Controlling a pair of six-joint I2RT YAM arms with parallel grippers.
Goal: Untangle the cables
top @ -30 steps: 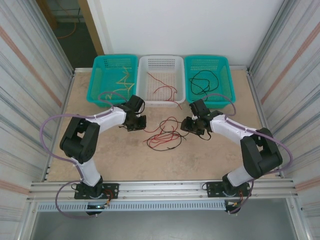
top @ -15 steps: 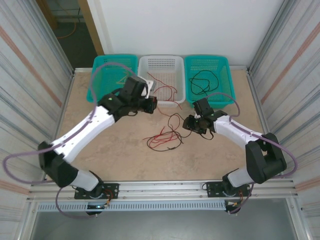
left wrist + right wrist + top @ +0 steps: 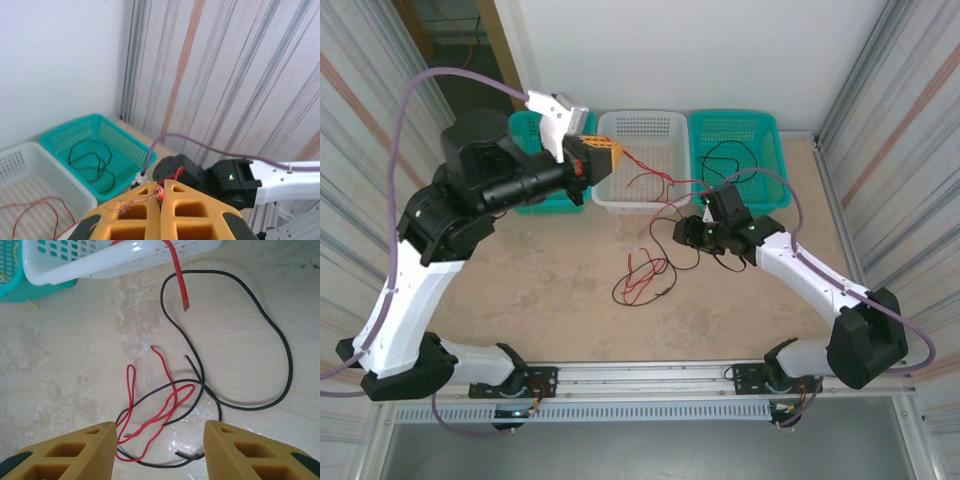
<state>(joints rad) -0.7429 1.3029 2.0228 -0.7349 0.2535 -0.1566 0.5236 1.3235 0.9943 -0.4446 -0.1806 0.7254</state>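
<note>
Cables [image 3: 645,278] lay tangled on the desk [image 3: 550,290] just below the right gripper [image 3: 160,426], fingers partly open; the left gripper [image 3: 160,186], raised by the white basket [image 3: 642,117], was clamped on a red cable [image 3: 160,193].

Top external: overhead, whole table [image 3: 550,290]. Left wrist: high, facing far-right corner. Right wrist: close, looking down. All share white basket [image 3: 650,125].

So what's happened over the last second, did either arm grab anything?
The left arm rose from low beside the tangle and swung up toward the left rim of the white basket. Its jaws are shut on a red cable, apparently pulled from that tangle, which has changed shape. The right arm rose a little, its jaws open above the tangle. The white basket stayed put.
</note>
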